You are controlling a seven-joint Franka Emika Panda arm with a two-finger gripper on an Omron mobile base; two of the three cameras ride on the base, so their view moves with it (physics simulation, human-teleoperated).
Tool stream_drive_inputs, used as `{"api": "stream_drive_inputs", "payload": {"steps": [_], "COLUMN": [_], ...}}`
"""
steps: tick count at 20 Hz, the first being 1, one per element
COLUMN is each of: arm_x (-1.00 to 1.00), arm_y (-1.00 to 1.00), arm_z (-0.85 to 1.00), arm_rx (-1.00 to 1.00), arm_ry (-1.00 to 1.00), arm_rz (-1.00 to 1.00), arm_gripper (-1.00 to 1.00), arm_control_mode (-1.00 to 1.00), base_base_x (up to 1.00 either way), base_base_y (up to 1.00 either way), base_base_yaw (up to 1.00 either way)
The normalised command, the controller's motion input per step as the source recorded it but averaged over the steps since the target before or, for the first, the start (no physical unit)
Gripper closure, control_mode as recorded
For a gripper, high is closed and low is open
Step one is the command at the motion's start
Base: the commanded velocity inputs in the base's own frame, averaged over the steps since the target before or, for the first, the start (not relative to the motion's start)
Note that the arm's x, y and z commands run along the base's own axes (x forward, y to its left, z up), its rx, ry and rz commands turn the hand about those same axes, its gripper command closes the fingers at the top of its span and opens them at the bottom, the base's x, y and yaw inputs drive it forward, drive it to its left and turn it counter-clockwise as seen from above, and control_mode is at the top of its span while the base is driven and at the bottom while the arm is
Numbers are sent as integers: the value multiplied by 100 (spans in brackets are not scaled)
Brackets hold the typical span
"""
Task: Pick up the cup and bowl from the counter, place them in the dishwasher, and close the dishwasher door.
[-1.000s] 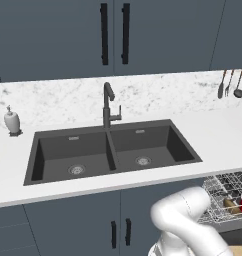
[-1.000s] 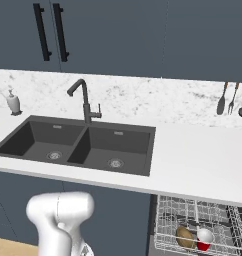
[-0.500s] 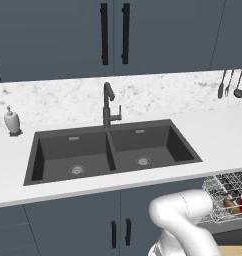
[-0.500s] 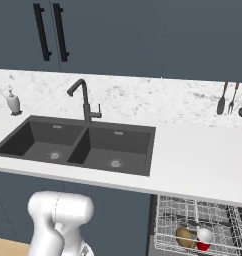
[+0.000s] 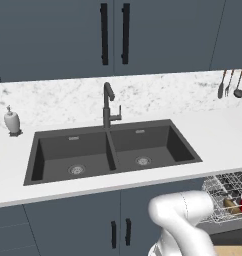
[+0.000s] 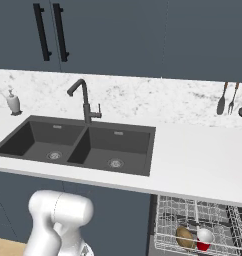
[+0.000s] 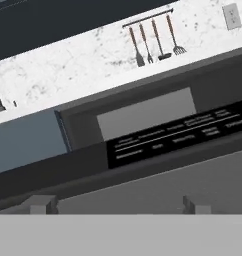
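Below the counter (image 6: 203,160), cup (image 6: 204,237) and bowl (image 6: 184,236) sit side by side in the dishwasher (image 6: 193,225) rack. Dishwasher door (image 7: 158,185) edge with its control strip lies close before the end effector (image 7: 118,206), fingers spread wide, empty.

Both base views looked forward and down over the table (image 5: 143,182) and sink (image 6: 78,145) — from left and right. The hand view sat close against the dishwasher door (image 7: 158,180) — tilted.
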Motion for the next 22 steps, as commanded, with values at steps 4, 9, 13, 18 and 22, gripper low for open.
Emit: {"api": "stream_drive_inputs", "payload": {"steps": [4,9,13,18,22], "arm_x": [-1,0,-17,-20,-65], "arm_y": [-53,-35,-35,-31,-13], "arm_z": [-21,-57,-74,-57,-9], "arm_rx": [27,17,13,12,15], "arm_ry": [0,0,0,-3,-11], "arm_rz": [-9,-1,0,0,0], "arm_gripper": [-100,-100,-100,-100,-100], "arm_control_mode": [-100,-100,-100,-100,-100], "base_base_x": [0,0,0,0,0], "base_base_y": [0,0,0,0,0], "base_base_yaw": [0,0,0,0,0]}}
